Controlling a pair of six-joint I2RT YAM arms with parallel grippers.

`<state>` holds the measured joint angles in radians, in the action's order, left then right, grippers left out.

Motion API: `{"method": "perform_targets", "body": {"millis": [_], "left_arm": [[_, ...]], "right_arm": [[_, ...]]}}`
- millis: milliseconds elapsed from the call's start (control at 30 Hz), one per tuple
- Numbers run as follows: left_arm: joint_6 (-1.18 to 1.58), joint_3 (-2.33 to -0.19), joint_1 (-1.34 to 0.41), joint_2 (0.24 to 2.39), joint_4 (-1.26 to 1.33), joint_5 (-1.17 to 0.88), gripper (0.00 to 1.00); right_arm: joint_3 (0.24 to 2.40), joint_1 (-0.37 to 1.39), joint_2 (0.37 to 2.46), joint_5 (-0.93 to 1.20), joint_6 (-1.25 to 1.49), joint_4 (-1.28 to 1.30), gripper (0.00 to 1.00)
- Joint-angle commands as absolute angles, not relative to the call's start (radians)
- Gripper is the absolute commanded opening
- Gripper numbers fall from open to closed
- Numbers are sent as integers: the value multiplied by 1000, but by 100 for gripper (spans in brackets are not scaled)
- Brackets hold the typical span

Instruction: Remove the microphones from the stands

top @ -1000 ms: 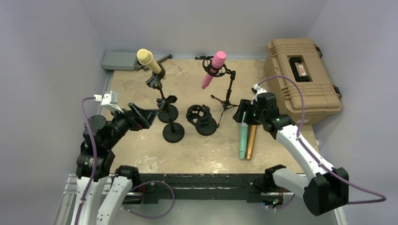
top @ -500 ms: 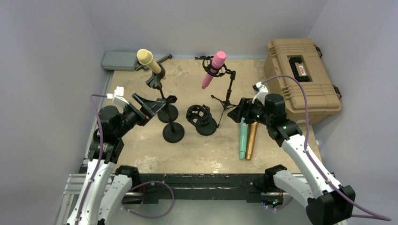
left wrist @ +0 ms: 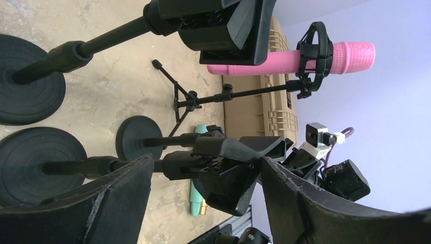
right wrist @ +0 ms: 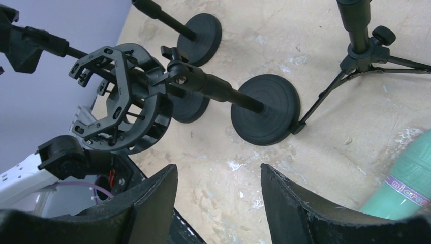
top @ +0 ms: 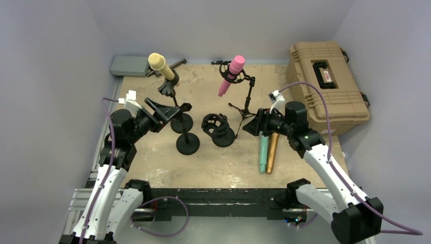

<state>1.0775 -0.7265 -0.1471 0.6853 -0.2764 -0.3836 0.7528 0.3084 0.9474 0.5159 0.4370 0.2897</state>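
I am holding the left end effector (top: 163, 113) and right end effector (top: 254, 127) open and empty among the stands, the pink microphone (top: 231, 71) sitting clipped atop its tripod stand (top: 248, 99) toward the worktop's far side, where a sideways tug risks toppling it.

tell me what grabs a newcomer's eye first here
The pink microphone stands out, clipped in a tripod stand at back centre, with a yellow microphone raised at back left. A tan case sits far right; a green microphone and a gold microphone lie flat to its left.
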Motion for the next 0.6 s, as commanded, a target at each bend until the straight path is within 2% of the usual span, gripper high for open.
{"method": "perform_targets", "body": {"millis": [0,133,333,567], "left_arm": [[1020,-759,-149,697,-262,-366,73],[971,-736,-150,695,-291,-370,65],[918,-678,-150,682,-337,-361,60],[881,-606,-167,714,-315,-374,58]], "right_arm": [[748,327,925,560,423,243,59],[782,371,926,523,425,256,59],[853,519,933,409,447,267,59],[891,545,942,395,466,259,58]]}}
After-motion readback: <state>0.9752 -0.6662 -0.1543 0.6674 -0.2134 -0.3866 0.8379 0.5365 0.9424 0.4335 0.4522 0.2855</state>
